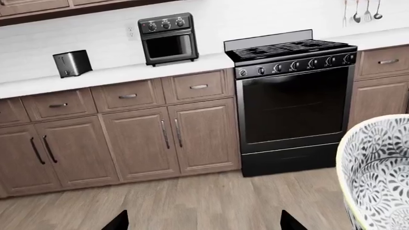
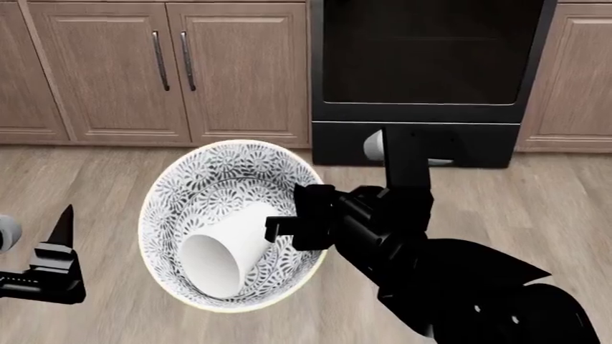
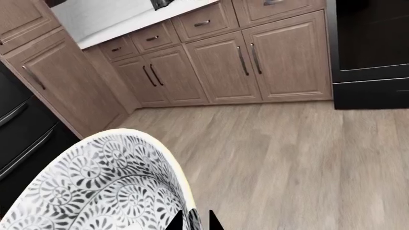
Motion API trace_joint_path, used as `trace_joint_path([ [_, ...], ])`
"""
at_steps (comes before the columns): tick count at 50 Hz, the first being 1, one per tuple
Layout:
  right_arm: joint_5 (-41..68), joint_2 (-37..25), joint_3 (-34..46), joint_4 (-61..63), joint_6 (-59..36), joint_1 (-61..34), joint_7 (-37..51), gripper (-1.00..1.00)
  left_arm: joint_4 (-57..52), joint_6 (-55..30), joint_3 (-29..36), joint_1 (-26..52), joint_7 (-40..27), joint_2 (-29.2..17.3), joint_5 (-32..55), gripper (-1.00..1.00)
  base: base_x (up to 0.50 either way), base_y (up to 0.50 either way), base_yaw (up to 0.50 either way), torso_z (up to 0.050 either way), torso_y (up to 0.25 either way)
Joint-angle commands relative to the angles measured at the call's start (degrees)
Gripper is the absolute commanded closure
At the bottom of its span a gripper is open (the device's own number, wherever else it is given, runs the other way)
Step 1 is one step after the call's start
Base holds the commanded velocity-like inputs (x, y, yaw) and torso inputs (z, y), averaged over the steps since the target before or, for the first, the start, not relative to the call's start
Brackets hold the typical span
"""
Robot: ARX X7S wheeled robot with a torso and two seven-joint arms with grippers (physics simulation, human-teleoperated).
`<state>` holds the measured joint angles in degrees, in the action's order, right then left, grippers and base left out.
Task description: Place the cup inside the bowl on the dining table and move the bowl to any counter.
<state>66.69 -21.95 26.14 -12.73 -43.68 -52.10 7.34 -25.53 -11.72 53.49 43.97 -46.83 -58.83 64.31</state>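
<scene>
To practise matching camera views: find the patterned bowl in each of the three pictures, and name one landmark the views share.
Head view: the bowl sits centre-left, cup lying inside, right tool at its rim.
Left wrist view: bowl at the lower right edge, cut off.
Right wrist view: bowl at the lower left.
Shared landmark: the black oven.

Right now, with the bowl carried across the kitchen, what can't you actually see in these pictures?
- Dining table: outside every view.
- Cup's closed end, head view: hidden against the bowl wall.
- Right gripper's hold on the rim, head view: masked by its own black body; right wrist view shows only the tips.
- Left gripper, left wrist view: cut off by the edge.
</scene>
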Motion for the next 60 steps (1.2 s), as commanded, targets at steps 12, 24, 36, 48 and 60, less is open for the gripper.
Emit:
trace_joint_path([
  [12, 0.17, -0.45, 0.05, 1.22, 0.43, -0.03, 0.58, 1.00, -0.37, 0.18, -0.27, -0.40, 0.03, -0.49, 0.03, -1.00, 0.50, 0.17, 0.00, 0.000, 0.001],
  [24, 0.20, -0.34, 0.21, 0.90, 0.50, -0.11, 0.68, 1.00, 0.01, -0.21, -0.27, -0.14, 0.07, 0.09, -0.06, -1.00, 0.50, 0.19, 0.00, 0.000, 0.002],
  [36, -0.10, -0.19, 0.62, 0.52, 0.71, -0.41, 0.31, 1.00, -0.23, 0.01, -0.43, -0.48, 0.18, -0.32, 0.01, -1.00, 0.50, 0.29, 0.00, 0.000, 0.002],
  [48, 0.09, -0.19, 0.38, 0.31, 0.98, -0.38, 0.71, 1.00, -0.45, 0.22, -0.55, -0.80, 0.23, -0.56, -0.05, -1.00, 0.48, 0.37, 0.00, 0.000, 0.002],
  [60, 0.13, -0.20, 0.34, 0.13, 1.33, -0.04, 0.96, 1.00, -0.03, -0.14, -0.51, -0.56, 0.30, 0.07, -0.21, -1.00, 0.50, 0.25, 0.00, 0.001, 0.002],
])
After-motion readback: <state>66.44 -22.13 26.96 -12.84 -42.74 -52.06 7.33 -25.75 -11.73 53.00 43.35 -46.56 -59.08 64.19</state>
